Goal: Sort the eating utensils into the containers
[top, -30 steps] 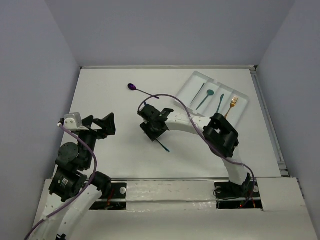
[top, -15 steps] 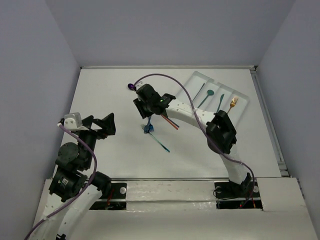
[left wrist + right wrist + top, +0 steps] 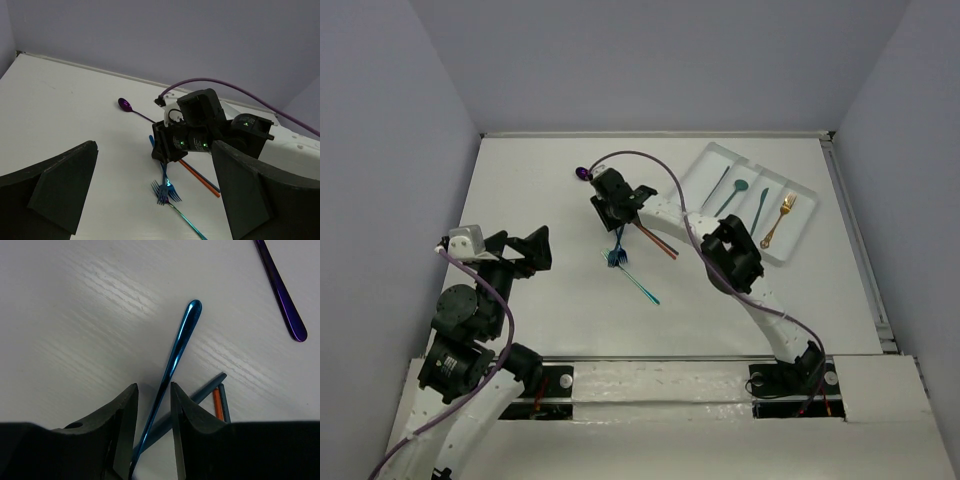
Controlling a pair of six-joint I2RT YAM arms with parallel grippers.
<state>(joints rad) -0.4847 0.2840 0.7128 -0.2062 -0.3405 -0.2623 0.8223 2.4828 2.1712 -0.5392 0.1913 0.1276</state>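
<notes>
The right claw [image 3: 163, 159] hangs low over the handle of the blue fork [image 3: 165, 189], purple spoon [image 3: 125, 105] beyond.

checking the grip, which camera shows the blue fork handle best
Right wrist view: the blue fork handle is close up, running between the right gripper fingers. Top view shows the fork small, handle partly under the gripper. Left wrist view shows mainly its prongs.
</notes>
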